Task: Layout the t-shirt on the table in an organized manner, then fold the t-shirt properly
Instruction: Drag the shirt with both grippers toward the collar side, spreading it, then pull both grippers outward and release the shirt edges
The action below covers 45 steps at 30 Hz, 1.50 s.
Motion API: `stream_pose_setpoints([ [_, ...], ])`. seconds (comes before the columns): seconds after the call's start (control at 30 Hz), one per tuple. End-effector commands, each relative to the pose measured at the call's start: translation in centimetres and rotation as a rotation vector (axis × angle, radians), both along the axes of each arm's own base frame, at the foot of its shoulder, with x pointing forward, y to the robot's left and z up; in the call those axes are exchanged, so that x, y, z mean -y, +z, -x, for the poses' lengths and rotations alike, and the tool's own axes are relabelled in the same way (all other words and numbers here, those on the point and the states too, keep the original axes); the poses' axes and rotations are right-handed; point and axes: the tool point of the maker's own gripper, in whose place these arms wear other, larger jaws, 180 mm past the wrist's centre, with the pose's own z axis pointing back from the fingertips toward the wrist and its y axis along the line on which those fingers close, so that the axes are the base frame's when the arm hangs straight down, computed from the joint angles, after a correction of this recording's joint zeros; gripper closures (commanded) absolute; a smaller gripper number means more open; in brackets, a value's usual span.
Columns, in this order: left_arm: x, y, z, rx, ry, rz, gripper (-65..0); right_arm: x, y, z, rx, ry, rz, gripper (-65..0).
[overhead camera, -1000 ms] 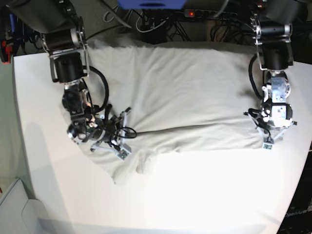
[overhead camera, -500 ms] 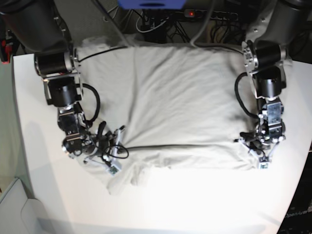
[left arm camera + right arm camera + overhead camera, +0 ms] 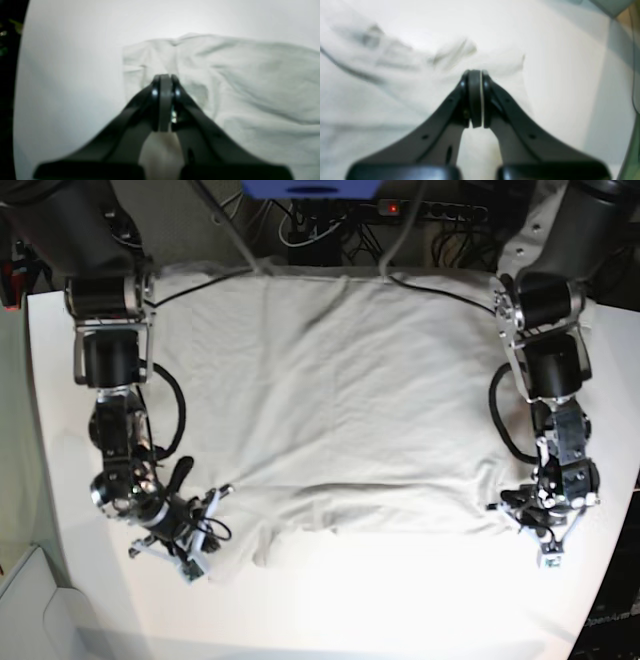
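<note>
base view shows the t-shirt point(image 3: 340, 400) spread across the table point(image 3: 330, 610), the left claw point(image 3: 548, 552) and right claw point(image 3: 190, 565) each shut and empty above a near corner, probably to stretch the cloth flat for folding.

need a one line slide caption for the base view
Both arms move above the near part of the t-shirt, jaws shut and empty.

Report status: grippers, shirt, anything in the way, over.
Left gripper shut and empty above the t-shirt; right gripper likewise. Shirt spread across the table, near edge wrinkled. Nothing in the way.
</note>
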Motion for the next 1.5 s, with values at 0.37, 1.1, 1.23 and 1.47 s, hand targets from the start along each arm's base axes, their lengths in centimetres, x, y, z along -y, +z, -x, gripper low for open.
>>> stream_pose_setpoints([
  [0.37, -2.1, 0.6, 7.9, -0.111, 0.032, -0.139, -0.4, 0.9, -2.1, 6.1, -0.132, 0.017, 0.149, 0.0],
  [1.1, -4.1, -2.3, 23.9, -0.474, -0.113, -0.329, -23.6, 6.7, -2.3, 20.6, -0.308, -0.104, 0.421, -5.4],
  [1.23, -3.4, -4.6, 25.6, -0.519, -0.126, -0.280, -13.5, 7.0, -4.3, 23.5, -0.387, -0.096, 0.431, 0.0],
  [1.47, -2.0, -8.9, 27.3, -0.577, -0.154, -0.184, -0.2, 7.3, -6.6, 26.0, -0.473, -0.076, 0.438, 0.0],
])
